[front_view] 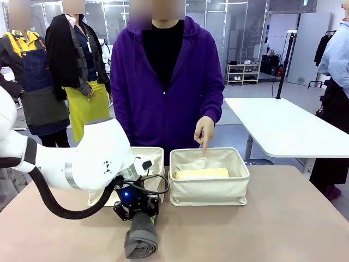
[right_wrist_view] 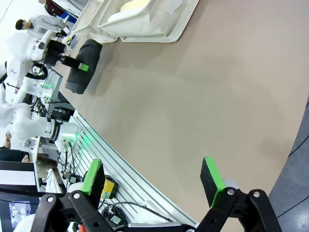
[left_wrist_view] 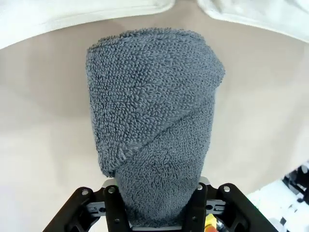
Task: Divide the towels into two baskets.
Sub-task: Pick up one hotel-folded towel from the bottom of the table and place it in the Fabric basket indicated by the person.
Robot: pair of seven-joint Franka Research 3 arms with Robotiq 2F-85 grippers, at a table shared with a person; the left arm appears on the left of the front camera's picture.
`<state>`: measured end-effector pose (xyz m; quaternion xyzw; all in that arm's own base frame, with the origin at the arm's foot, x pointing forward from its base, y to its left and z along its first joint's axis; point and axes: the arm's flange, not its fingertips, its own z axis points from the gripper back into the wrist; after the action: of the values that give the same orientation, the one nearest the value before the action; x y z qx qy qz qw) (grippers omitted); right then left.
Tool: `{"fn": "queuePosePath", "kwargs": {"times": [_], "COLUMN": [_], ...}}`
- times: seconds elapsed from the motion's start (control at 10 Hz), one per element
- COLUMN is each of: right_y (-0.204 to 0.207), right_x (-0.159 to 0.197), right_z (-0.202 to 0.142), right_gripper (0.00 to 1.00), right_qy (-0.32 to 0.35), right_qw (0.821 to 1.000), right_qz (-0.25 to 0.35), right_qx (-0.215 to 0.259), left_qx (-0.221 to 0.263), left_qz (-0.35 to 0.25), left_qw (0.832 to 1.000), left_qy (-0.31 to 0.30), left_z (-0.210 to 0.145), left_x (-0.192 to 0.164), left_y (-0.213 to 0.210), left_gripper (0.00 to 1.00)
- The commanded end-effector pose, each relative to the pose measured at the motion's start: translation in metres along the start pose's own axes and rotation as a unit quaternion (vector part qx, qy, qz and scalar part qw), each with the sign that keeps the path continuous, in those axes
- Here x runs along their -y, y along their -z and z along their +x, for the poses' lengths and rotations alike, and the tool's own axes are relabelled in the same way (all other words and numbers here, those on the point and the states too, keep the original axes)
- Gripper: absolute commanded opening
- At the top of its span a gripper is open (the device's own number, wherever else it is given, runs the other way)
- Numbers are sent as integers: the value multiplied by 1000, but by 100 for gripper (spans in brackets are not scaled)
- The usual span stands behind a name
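Note:
A dark grey towel (front_view: 140, 239) is held rolled just above the table near the front edge, in front of the left basket (front_view: 155, 153). My left gripper (front_view: 139, 214) is shut around the middle of it. In the left wrist view the grey towel (left_wrist_view: 154, 125) runs away from my left gripper (left_wrist_view: 157, 212), squeezed between the fingers. A pale yellow towel (front_view: 200, 173) lies in the right basket (front_view: 210, 189). My right gripper (right_wrist_view: 154, 176) hangs open over bare table, with the grey towel (right_wrist_view: 83, 66) and a basket (right_wrist_view: 145, 29) far off.
A person in a purple hoodie stands behind the baskets, one hand (front_view: 204, 131) pointing a finger down into the right basket. A white table (front_view: 283, 125) stands at the back right. The tabletop right of the baskets is bare.

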<state>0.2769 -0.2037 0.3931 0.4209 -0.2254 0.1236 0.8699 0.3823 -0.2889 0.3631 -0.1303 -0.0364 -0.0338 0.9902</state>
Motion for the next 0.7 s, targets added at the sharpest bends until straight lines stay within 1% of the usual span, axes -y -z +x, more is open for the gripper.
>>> {"fn": "queuePosePath", "kwargs": {"times": [0.0,0.1,0.2,0.3,0.4,0.5,0.6], "right_y": [-1,-1,-1,-1,-1,-1,-1], "right_x": [-4,-4,-4,-4,-4,-4,-4], "right_z": [0,0,0,0,0,0,0], "right_gripper": [100,100,100,100,100,100,100], "right_qy": [5,5,5,5,5,5,5], "right_qw": [1000,1000,1000,1000,1000,1000,1000], "right_qz": [5,5,5,5,5,5,5], "right_qx": [7,7,7,7,7,7,7], "left_qx": [22,38,48,69,72,79,87], "left_qz": [29,63,66,86,106,131,142], "left_qw": [997,991,981,963,940,914,882], "left_qy": [61,113,177,247,315,375,441], "left_z": [-16,-20,-20,-10,4,17,36], "left_x": [22,35,48,64,78,94,114], "left_y": [-50,-72,-89,-103,-108,-107,-107], "left_gripper": [42,42,42,42,42,42,42]}}
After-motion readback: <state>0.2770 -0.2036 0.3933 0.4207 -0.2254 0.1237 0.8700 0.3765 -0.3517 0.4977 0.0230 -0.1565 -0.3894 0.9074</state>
